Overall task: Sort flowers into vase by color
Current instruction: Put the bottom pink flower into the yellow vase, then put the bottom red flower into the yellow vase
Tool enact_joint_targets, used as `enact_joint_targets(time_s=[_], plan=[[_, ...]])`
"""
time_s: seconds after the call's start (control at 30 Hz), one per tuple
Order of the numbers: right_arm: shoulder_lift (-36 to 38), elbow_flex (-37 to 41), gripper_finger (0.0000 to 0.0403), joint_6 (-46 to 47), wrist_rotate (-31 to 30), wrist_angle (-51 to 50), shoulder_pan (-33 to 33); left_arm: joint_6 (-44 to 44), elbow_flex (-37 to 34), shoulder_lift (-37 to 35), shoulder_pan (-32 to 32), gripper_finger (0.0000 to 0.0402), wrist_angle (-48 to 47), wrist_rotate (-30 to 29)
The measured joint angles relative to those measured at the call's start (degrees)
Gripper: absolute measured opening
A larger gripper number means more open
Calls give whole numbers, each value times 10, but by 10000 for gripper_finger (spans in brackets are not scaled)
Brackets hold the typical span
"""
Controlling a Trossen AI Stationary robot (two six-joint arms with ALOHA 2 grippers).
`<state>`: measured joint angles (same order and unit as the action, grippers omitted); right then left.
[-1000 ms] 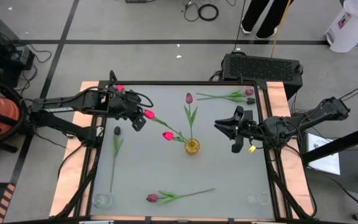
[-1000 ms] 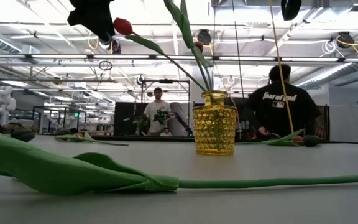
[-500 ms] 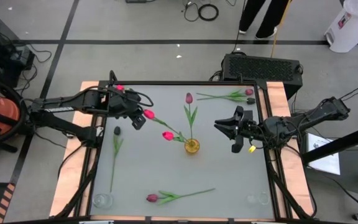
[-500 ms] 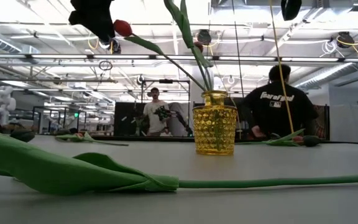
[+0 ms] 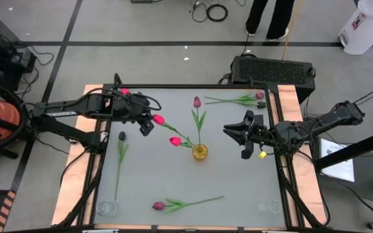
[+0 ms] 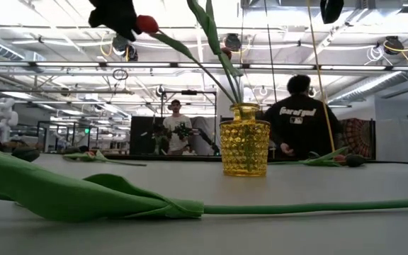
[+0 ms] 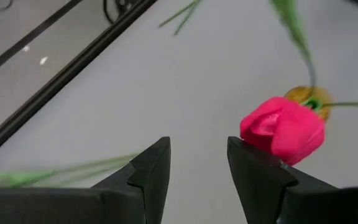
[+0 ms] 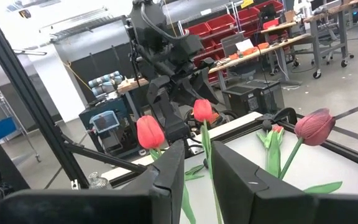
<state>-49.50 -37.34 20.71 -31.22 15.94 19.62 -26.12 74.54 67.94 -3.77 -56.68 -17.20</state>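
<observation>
A yellow glass vase [image 5: 200, 152] is standing near the middle of the grey desk [image 5: 232, 175], holding three tulips: a maroon one [image 5: 197, 102] rising toward the far edge and two pink-red ones [image 5: 175, 141] leaning toward the left arm. The outermost of these, a pink head [image 5: 158, 120], is sitting just beside the left pincer [image 5: 145, 123], whose fingers are standing spread with nothing between them (the bloom is resting against the outside of one finger [image 7: 260, 180] in the wrist view). More flowers are lying flat on the desk: a dark-headed stem [image 5: 120, 155] along the left side, a maroon one [image 5: 183, 204] near the front edge, and two [image 5: 241, 100] by the far right corner. The right pincer [image 5: 245, 137] is hovering right of the vase, its fingers nearly pressed together and holding nothing. Beyond the desk, a workshop with ceiling rails is showing, where a person in a black shirt [image 6: 299, 127] is standing with their back turned and another person [image 6: 178, 127] is standing farther off.
</observation>
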Motion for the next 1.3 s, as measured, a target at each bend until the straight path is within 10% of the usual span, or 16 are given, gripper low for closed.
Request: enact_joint_targets(time_s=[0.73,1.3], plan=[[0,0,73,-4,-3,-18,0,75,66,0,4,167,83,10],[0,0,73,51,48,-16,0,9,66,-21,5,167,-89,4]])
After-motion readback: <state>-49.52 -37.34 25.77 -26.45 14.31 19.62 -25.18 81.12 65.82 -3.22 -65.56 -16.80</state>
